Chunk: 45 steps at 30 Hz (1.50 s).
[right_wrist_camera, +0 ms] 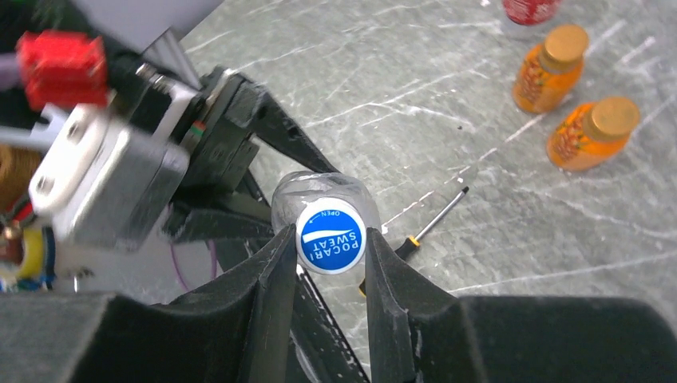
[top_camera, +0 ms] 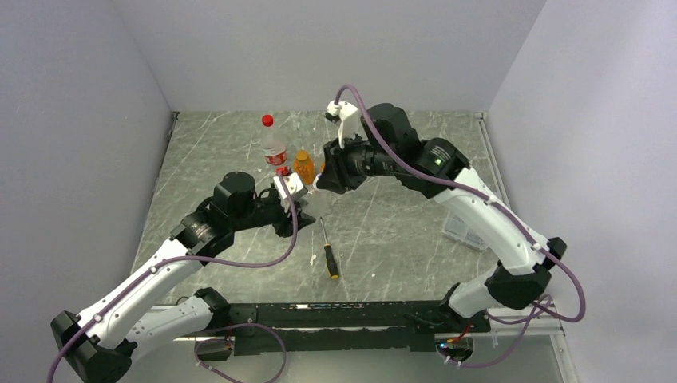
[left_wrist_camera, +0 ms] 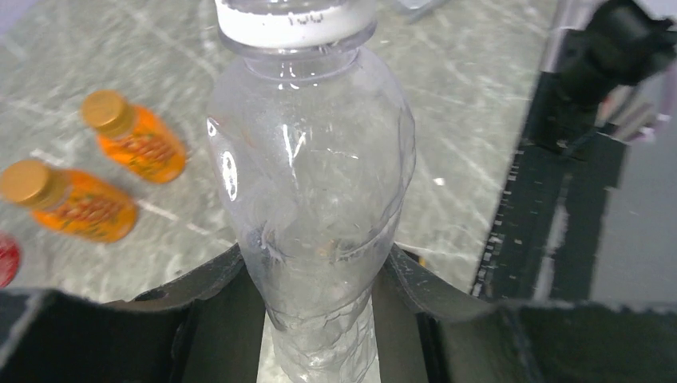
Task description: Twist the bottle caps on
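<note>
Bottles stand together at the back of the grey marbled table [top_camera: 383, 231]: a tall bottle [top_camera: 273, 148] with a red-white label and a red cap [top_camera: 267, 120], and just beside it two squat orange bottles [right_wrist_camera: 551, 70] [right_wrist_camera: 592, 134], each under a gold lid [right_wrist_camera: 565, 40]. From above, only one of the orange pair shows, because the right arm covers the other. A screwdriver [top_camera: 328, 249] lies nearer the arm bases, well apart from the bottles. A clear box [top_camera: 463, 231] sits partly under the right forearm.

The two claws meet in front of the standing bottles. The left claw [left_wrist_camera: 315, 271] is clamped on the lower body of a small clear bottle [left_wrist_camera: 311, 183], one black finger on each side, with its neck pointing away towards the right arm. The right claw [right_wrist_camera: 329, 239] is closed to a narrow gap around the blue cap [right_wrist_camera: 331, 237], and both fingers [right_wrist_camera: 271, 279] touch its rim.

The cap sits on the bottle's neck (how far it is threaded on cannot be seen). Its face is blue with a white band and the words "POCARI SWEAT". The bottle itself is dented, crinkled and see-through.
</note>
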Each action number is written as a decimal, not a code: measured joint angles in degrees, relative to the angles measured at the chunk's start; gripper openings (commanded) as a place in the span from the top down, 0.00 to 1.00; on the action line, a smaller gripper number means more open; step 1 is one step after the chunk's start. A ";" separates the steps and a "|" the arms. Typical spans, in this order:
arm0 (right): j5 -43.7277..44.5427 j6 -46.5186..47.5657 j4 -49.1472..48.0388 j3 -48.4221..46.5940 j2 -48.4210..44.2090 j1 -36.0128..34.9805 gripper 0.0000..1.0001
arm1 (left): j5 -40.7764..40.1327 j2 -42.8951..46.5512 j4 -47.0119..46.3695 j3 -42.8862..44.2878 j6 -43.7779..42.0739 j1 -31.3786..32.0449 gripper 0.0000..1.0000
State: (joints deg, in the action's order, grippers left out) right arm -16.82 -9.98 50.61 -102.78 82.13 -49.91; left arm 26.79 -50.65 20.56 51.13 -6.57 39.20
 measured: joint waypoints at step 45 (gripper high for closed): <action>-15.06 10.03 -3.15 8.70 -11.87 -0.22 0.32 | 32.20 -4.70 0.37 -0.31 -1.09 -0.02 1.00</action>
State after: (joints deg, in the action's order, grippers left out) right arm -31.88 0.05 47.46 -94.08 70.26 -50.13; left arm 58.98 -55.35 20.93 50.83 -7.66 39.18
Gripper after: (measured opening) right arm 0.720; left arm 0.480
